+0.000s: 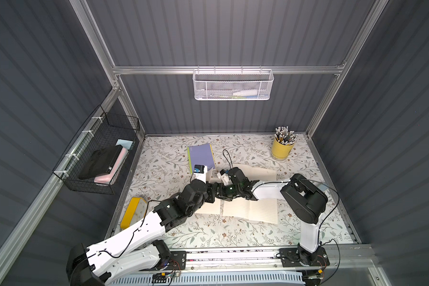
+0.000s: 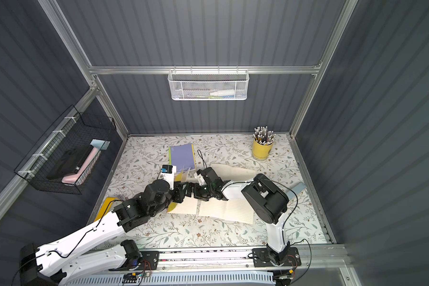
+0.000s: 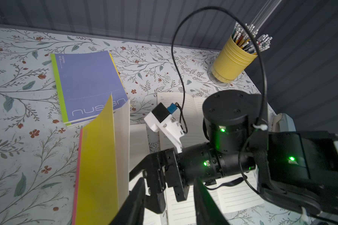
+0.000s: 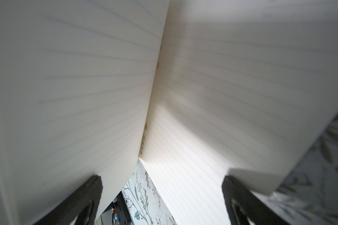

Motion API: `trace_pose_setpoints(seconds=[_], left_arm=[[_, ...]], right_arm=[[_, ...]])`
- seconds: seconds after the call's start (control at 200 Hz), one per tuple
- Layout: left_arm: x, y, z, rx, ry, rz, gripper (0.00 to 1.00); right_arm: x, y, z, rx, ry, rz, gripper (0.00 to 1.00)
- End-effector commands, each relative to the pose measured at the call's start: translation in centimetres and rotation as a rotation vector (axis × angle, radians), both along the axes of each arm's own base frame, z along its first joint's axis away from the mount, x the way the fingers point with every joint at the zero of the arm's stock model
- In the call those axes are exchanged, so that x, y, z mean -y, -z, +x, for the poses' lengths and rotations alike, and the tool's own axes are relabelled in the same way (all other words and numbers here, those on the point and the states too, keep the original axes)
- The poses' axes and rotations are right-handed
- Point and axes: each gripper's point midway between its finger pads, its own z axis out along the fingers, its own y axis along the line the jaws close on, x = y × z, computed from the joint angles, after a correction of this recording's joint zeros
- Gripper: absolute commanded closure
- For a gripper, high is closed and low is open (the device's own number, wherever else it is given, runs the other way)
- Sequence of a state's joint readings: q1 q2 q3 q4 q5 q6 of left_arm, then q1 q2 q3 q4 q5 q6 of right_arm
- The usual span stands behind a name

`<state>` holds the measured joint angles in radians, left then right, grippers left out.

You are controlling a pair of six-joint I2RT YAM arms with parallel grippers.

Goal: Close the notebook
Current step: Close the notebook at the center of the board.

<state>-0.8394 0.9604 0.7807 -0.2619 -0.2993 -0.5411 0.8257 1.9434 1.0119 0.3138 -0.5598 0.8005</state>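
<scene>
Your left arm (image 1: 144,227) stretches from the near left corner in a long slant to the middle of the surface (image 1: 159,158). Its forearm is high and its wrist is turned so that the left claw (image 3: 170,181) points toward the other arm. The black fingers (image 3: 134,200) stand moderately apart and grip nothing. Just outside one of them, the notebook (image 3: 98,165) has its yellow cover and a block of pages standing almost upright. You cannot tell whether finger and pages touch. Behind that raised half lies a closed purple notebook (image 1: 201,156), flat and apart from it.

The notebook's other half lies flat in the middle of the surface, lined pages up, as both top views show.

Your right arm (image 1: 305,200) rises from its base at the near right and folds sharply at the elbow. Its white forearm runs back leftward, low over the flat pages, to end below the left claw near the spine. In the right wrist view the right claw (image 4: 162,187) is spread wide and holds nothing. It looks straight into the V of the notebook, with the raised leaf by one finger (image 4: 86,194) and the edge of the flat page block by the other. A second open book (image 1: 258,170) lies just behind the right wrist. A yellow cup of pencils (image 1: 282,148) stands in the far right corner.
</scene>
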Motion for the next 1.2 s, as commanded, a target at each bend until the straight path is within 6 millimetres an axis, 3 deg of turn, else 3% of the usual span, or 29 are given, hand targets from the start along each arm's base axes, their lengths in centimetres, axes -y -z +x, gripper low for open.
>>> trace_pose_setpoints(seconds=[0.0,0.155,0.365,0.615,0.85,1.196], left_arm=[[-1.9,1.9,0.6,-0.089,0.002,0.007,0.60],[-4.1,4.6,2.6,-0.244,0.011,-0.082,0.58],[-3.9,7.5,4.4,-0.363,0.142,-0.272,0.57],[-6.2,9.1,6.3,-0.386,0.150,-0.384,0.57],[-6.6,11.4,6.7,-0.442,0.195,-0.481,0.57],[-7.2,15.1,5.5,-0.548,0.161,-0.446,0.58]], right_arm=[[0.6,0.6,-0.4,-0.012,0.004,-0.046,0.01],[0.5,0.3,-0.3,-0.010,0.007,-0.044,0.01],[0.7,-0.1,-0.2,0.001,0.018,-0.052,0.01],[0.9,-0.5,0.0,0.016,0.020,-0.066,0.01],[0.5,-1.1,0.3,0.028,0.021,-0.064,0.01],[0.8,-1.4,0.6,0.043,0.029,-0.078,0.01]])
